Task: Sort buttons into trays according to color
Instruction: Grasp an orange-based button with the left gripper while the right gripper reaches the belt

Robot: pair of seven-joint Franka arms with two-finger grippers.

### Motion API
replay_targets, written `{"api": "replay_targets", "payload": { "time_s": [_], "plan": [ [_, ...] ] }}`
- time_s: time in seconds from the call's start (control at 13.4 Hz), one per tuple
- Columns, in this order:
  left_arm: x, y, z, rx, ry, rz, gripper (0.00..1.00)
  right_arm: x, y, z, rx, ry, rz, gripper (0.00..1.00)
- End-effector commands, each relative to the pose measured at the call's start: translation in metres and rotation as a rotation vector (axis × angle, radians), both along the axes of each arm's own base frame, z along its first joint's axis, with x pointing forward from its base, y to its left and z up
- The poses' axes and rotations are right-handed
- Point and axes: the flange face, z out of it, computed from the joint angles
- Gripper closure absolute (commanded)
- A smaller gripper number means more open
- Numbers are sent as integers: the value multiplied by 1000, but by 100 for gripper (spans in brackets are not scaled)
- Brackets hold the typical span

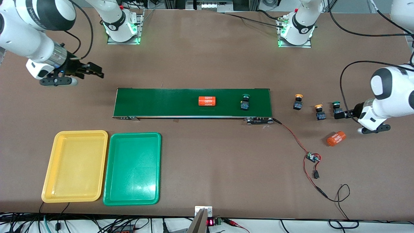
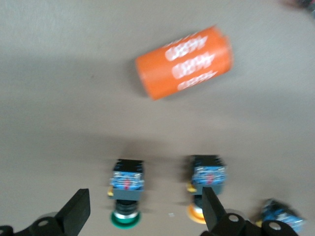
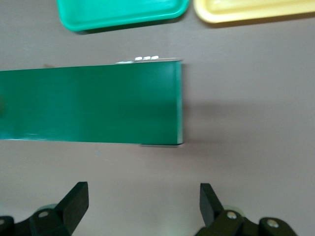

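One green button (image 1: 245,101) lies on the conveyor belt (image 1: 161,102). Two yellow buttons (image 1: 298,101) (image 1: 319,112) and another green button (image 1: 336,107) stand on the table toward the left arm's end. My left gripper (image 1: 343,114) (image 2: 143,197) is open and above this green button (image 2: 127,191), which is not yet between the jaws; a yellow button (image 2: 207,178) is beside one finger. My right gripper (image 1: 93,69) (image 3: 142,192) hangs open and empty over the table off the belt's end. The yellow tray (image 1: 76,165) and green tray (image 1: 132,168) are empty.
An orange "4680" cylinder (image 1: 207,101) lies on the belt, and another one (image 1: 336,138) (image 2: 184,61) on the table near the left gripper. Red and black wires with a small board (image 1: 312,157) run from the belt's end toward the front camera.
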Motion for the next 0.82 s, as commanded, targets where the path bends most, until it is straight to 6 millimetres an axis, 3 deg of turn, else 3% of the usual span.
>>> {"api": "replay_targets", "payload": {
  "time_s": [0.0, 0.22, 0.37, 0.52, 0.74],
  "plan": [
    [-14, 5, -15, -16, 32, -58, 0, -5, 81, -10, -19, -5, -45, 0],
    [-27, 4, -34, 10, 80, -138, 0, -16, 188, -53, -96, -53, -94, 0],
    [-29, -1, -39, 63, 105, -220, 0, -21, 242, -81, -186, -79, -109, 0],
    [-30, 1, -44, 87, 117, -255, 0, -10, 271, -89, -199, -91, -116, 0],
    [-33, 1, -63, 67, 113, -248, 0, 1, 279, -90, -193, -98, -116, 0]
  ]
}}
